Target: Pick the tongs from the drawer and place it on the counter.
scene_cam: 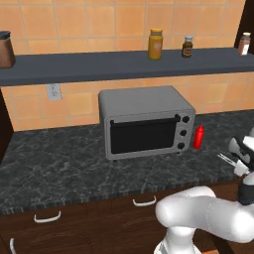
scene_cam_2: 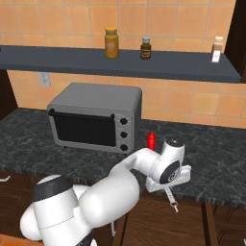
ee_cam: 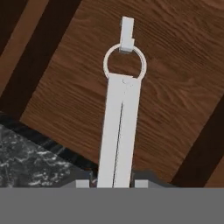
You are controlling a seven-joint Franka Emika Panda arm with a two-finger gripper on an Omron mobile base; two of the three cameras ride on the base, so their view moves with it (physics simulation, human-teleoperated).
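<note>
The claw (scene_cam_2: 169, 188) is clenched on the tongs (scene_cam_2: 171, 198), which hang down w/ the ring end lowest, just past the bench (scene_cam_2: 216, 173) front edge. In the hand view the tongs (ee_cam: 120, 127) run to 12 o'clock over brown wood, bench corner at 8. A red bottle (scene_cam_2: 152, 141) stands at 11 o'clock from the claw, beside the grey oven (scene_cam_2: 93, 117). Jars (scene_cam_2: 111, 43) sit on the wall shelf (scene_cam_2: 57, 60) above.

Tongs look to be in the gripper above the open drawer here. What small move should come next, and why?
Probably carry the tongs sideways over the counter, then lower. In the hand view the gripper is shut on the tongs, which hang over the drawer's wooden floor with the counter's marbled edge only at one corner; in the right base view they dangle just past the counter's front edge.
</note>
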